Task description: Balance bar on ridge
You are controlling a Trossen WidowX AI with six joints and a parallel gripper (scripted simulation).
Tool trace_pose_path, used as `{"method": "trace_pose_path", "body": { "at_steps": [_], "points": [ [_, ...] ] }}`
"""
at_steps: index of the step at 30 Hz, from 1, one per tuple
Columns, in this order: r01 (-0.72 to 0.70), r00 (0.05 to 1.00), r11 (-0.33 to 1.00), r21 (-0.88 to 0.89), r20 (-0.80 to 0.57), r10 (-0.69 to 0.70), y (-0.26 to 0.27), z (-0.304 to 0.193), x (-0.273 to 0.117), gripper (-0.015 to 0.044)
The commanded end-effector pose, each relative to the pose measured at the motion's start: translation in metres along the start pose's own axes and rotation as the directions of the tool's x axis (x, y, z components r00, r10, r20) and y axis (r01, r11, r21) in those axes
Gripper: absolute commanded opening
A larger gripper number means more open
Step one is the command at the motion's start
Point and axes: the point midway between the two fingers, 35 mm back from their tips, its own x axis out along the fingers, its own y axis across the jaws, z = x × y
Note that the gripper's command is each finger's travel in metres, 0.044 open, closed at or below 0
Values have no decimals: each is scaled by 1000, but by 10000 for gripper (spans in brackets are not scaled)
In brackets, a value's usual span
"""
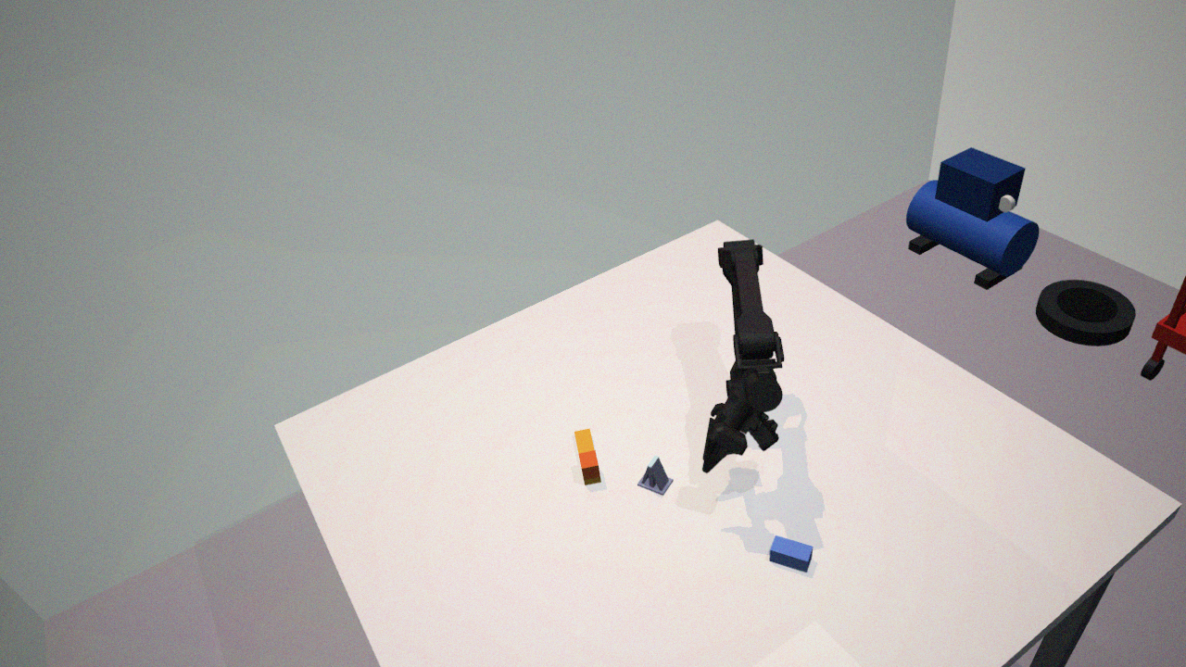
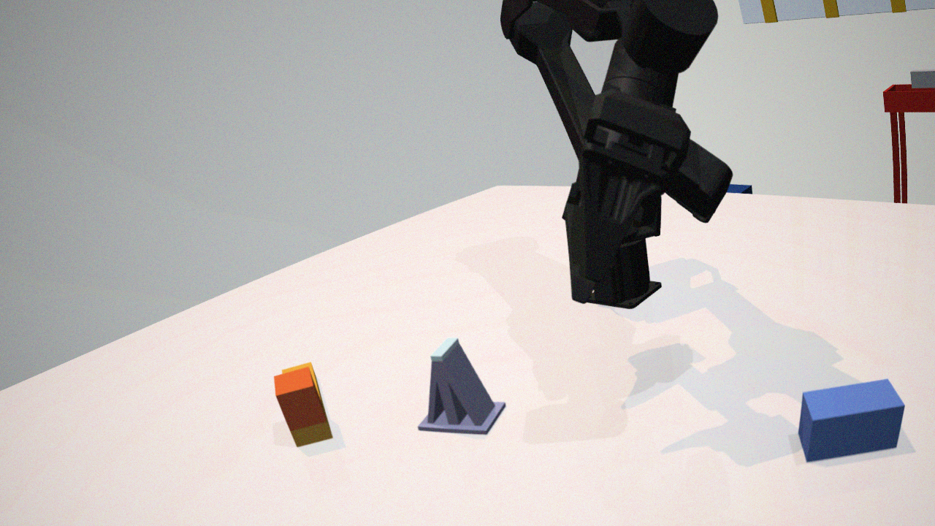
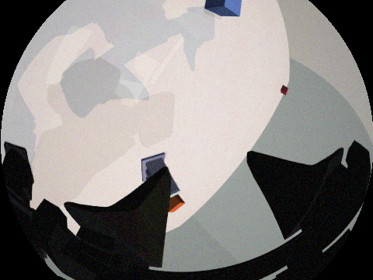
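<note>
The likeliest trouble lay in the balance point. The long yellow bar (image 1: 584, 439) (image 2: 312, 434) carried an orange, box-shaped section (image 1: 588, 459) (image 2: 295, 380) (image 3: 176, 204) towards one end, so it was probably heavier there; set down by its middle, it could have tipped until that end met the pale bench (image 1: 498, 531) (image 2: 196, 483) (image 3: 233, 78). The grey-violet, wedge-like ridge (image 1: 656, 474) (image 2: 467, 392) (image 3: 153, 165) had only a narrow, pale top, which left little room for error. It also stood between the bar and the black parallel-jaw end effector (image 1: 709, 466) (image 2: 608, 302) (image 3: 207, 161), so a low sweep across might have knocked it over. A grip taken askew could have twisted the bar, and an uneven release could have dragged it off.

The end effector hung above the bench with its fingers well spread, though short of their full reach, pinching nothing and touching neither bar nor ridge. The bar lay on the bench beyond the ridge, not yet lifted. The blue rectangular block (image 1: 790, 554) (image 2: 853, 418) (image 3: 229, 7) sat well apart from both.
</note>
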Motion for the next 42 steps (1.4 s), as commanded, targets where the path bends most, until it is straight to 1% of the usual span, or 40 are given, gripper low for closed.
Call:
{"method": "trace_pose_path", "body": {
  "at_steps": [1, 9, 18, 24, 30, 36, 42],
  "points": [
    [-35, 999, 989, 146, -1, 35, -5, -7, 1, 315],
    [-100, 993, 898, 429, -6, 114, -11, -23, 6, 315],
    [-140, 980, 694, 706, -1, 199, -15, -43, 13, 315],
    [-140, 968, 509, 849, 8, 252, -17, -56, 18, 315],
    [-116, 953, 297, 948, 22, 303, -18, -70, 23, 315],
    [-69, 936, 71, 995, 40, 350, -18, -85, 28, 315],
    [0, 917, -156, 988, 62, 393, -17, -100, 34, 315]
  ]
}}
